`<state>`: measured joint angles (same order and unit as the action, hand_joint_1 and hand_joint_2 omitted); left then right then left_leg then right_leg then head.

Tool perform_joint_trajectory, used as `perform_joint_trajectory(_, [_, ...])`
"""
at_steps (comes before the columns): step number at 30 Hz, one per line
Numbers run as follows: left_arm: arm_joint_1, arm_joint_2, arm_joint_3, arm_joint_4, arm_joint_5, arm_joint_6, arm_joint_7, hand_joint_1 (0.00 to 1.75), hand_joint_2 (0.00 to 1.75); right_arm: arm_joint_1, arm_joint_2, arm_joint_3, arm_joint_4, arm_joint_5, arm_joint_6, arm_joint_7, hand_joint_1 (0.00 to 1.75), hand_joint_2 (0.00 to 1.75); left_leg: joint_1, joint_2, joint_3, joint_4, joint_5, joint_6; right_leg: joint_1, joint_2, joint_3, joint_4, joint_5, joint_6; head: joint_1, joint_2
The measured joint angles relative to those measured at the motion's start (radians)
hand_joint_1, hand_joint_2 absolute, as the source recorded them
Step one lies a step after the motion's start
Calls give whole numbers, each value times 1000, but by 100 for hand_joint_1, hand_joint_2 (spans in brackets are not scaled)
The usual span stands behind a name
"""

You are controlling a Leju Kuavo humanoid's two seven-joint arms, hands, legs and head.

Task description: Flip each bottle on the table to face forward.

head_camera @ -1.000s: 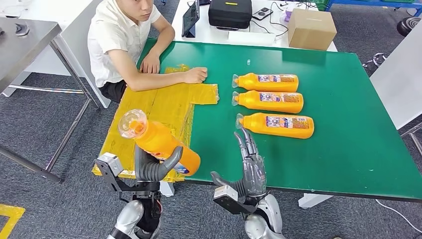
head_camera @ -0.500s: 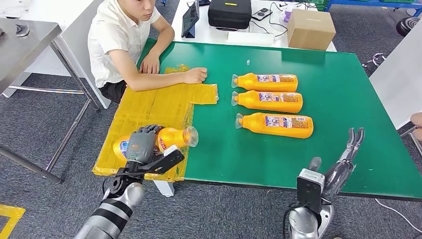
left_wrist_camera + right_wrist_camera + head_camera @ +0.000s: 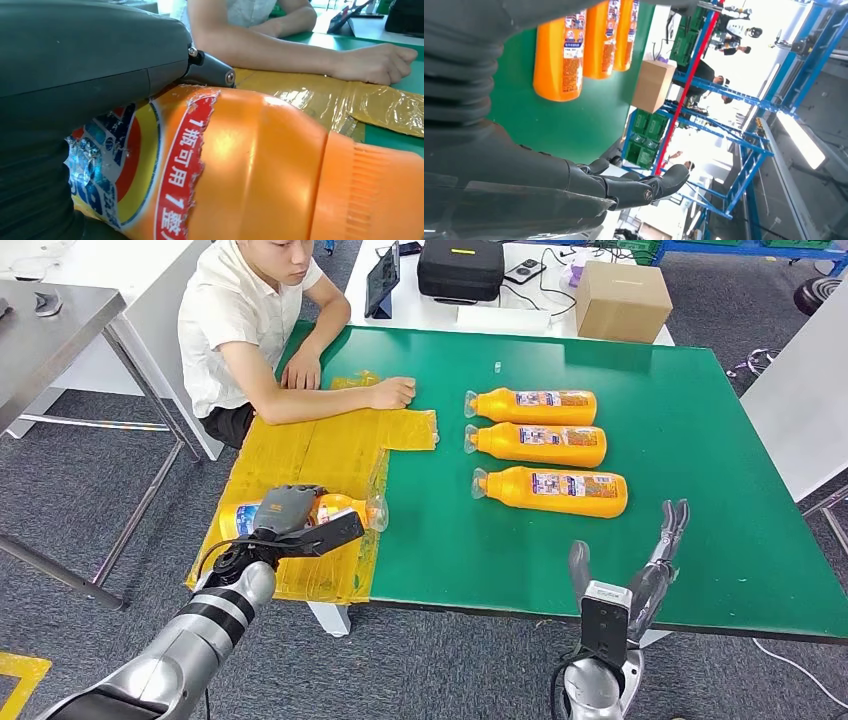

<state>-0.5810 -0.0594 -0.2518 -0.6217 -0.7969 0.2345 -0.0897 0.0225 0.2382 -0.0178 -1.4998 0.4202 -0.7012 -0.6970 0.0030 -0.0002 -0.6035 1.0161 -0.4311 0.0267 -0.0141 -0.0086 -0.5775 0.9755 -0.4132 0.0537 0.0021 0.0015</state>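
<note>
The left hand (image 3: 290,512) grips an orange detergent bottle (image 3: 335,512) lying on the yellow taped sheet (image 3: 310,455); the right hand (image 3: 655,555) is open and empty near the table edge. If released carelessly, the round bottle may roll over again

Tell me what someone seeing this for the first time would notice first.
Probably the left robot hand gripping an orange bottle that lies on its side over the yellow taped patch at the table's near left corner. Next, the three orange bottles lined up on their sides mid-table on the green table, and the person seated at the far left, forearm resting on the yellow patch.
</note>
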Motion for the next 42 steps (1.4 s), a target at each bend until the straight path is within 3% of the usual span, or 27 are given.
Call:
perform_joint_trajectory(1, [-4,0,1,7,6,-7,-9,3,175,0,-2,4,4,-4,0,0,0,175,0,0,0,0,0,0,0,0,0,0,0,0,0,0])
perform_joint_trajectory(2, [-8,1,3,14,15,-20,-18,0,175,0,-4,9,8,-8,0,0,0,175,0,0,0,0,0,-1,0,0,0,0,0,0,0,0])
perform_joint_trajectory(7, [-18,1,12,33,83,-128,-73,0,175,-1,-14,33,23,-27,0,0,0,175,0,-1,0,0,2,-2,0,0,0,1,0,0,0,0])
perform_joint_trajectory(14, [-49,18,31,43,205,-385,-192,0,175,-12,-28,62,42,-54,0,0,0,175,0,-4,0,0,2,-2,0,-3,1,1,0,0,0,0])
perform_joint_trajectory(20, [-56,30,28,49,222,-424,-215,0,175,-17,-36,75,56,-68,0,0,0,175,0,-4,0,0,2,-2,-1,-3,2,1,0,0,0,0])
perform_joint_trajectory(26, [-56,30,26,49,222,-423,-216,0,175,-18,-37,76,58,-69,0,0,0,175,0,-4,0,0,2,-2,-1,-3,2,1,0,0,0,0])
perform_joint_trajectory(29, [-43,27,18,42,227,-360,-247,0,175,-18,-39,83,63,-69,0,0,0,175,0,-4,0,0,2,-2,0,-3,1,1,0,0,0,0])
perform_joint_trajectory(33, [72,-5,-47,-121,179,-50,-327,0,175,-11,-47,90,69,-55,0,0,0,175,-1,-4,-4,0,2,-2,-1,-3,-3,1,0,0,0,0])
perform_joint_trajectory(42, [203,-37,-143,-430,314,-14,-354,0,175,-1,-53,91,70,-21,0,-1,0,175,-1,-3,-8,0,1,-2,-1,-3,-7,1,0,0,0,0])
